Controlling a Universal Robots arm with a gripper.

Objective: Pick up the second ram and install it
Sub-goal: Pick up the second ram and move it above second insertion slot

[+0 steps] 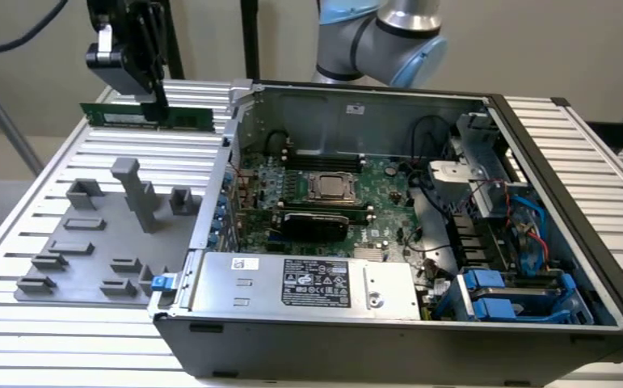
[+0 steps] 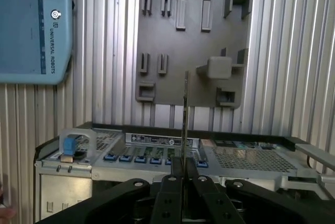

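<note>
Gripper [image 1: 159, 118] clamped on second ram [image 1: 128, 115]; in wrist view fingers [image 2: 172, 178] pinch stick edge-on. Ram level, long edge horizontal, above slatted table [image 1: 31, 194], beyond grey fixture plate [image 1: 90, 250]. Tall grey post [image 1: 139, 194] on plate below ram. Ram's end at exterior view's right near open computer case wall [image 1: 233, 121]. Motherboard [image 1: 381, 190] uncovered inside case. Teach pendant [image 2: 31, 30] lies on table.
</note>
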